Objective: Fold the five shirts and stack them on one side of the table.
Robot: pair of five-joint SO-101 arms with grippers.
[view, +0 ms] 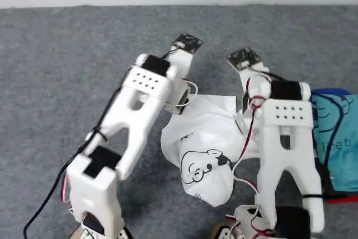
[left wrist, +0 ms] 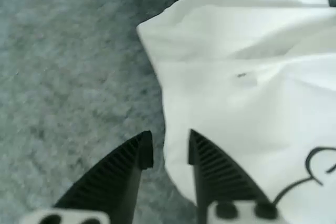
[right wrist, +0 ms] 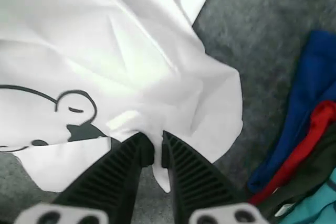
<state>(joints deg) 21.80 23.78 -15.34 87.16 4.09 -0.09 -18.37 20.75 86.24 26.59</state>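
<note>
**High view, left to right.** The grey, felt-like tabletop [view: 61,54] is carrying two white plastic arms. The left arm [view: 140,99] is slanting toward the centre. Its left claw [left wrist: 167,150], with two black, ribbed, wedge-shaped fingers, is standing spread astride the edge of the white shirt [view: 204,138], one finger over fabric and the other over bare tabletop. The shirt, soft and creased and bearing a black line drawing, is lying crumpled in the middle between the arms. The right arm [view: 285,138] is leaning over the shirt's right side, and the right claw [right wrist: 154,150] is pinching a gathered fold of the white cloth. At the far right edge, a pile of shirts [view: 338,138] is lying in teal, blue and red layers.
</note>
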